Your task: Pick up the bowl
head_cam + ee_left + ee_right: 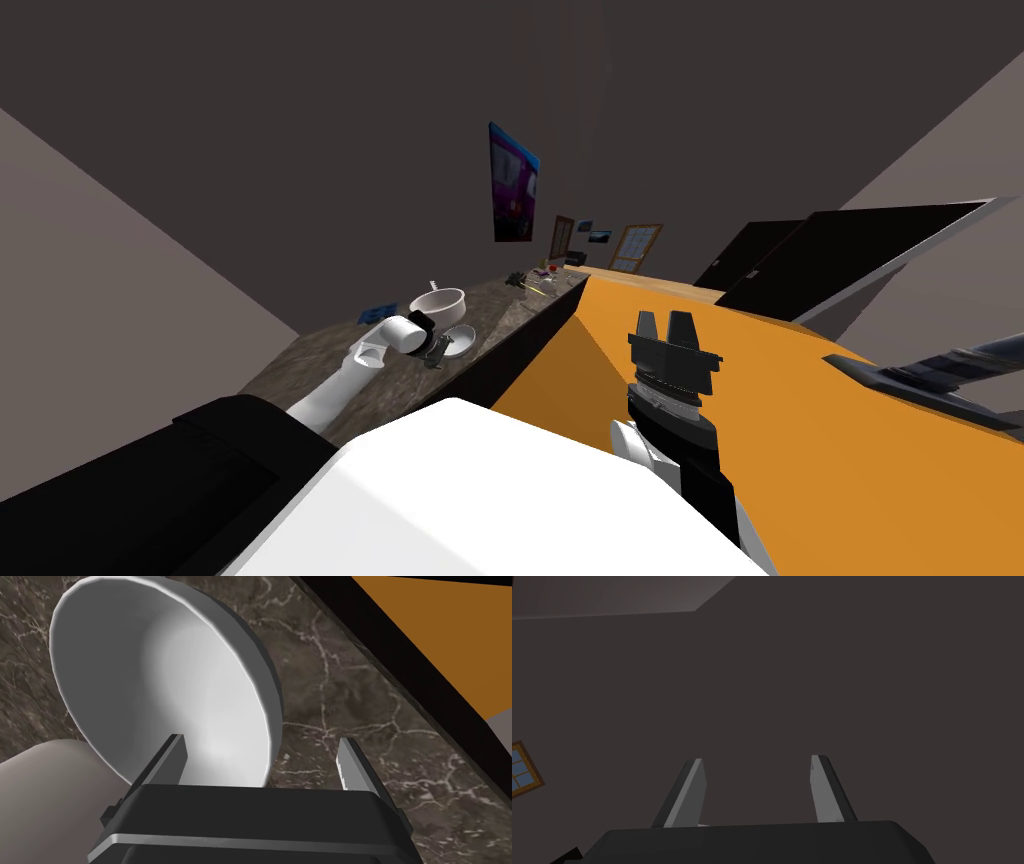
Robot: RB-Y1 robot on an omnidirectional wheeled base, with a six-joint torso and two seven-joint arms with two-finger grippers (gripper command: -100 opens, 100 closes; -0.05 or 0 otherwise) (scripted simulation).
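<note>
A shallow white bowl (165,691) lies on the dark marbled counter (380,741); in the head view this bowl (462,340) is near the counter's front edge. My left gripper (260,763) is open right at the bowl, one finger (172,761) over its inside, the other finger (352,768) outside over the counter, the rim between them. In the head view the left gripper (437,350) sits at the bowl's near side. My right gripper (665,322) is held up over the orange floor, open and holding nothing (757,791).
A taller white vessel (438,302) with a handle at its far rim stands just behind the bowl. Small clutter (535,280) lies at the counter's far end. The counter's black front edge (400,666) runs close by, orange floor (850,450) beyond it. A pale rounded shape (45,786) is beside the bowl.
</note>
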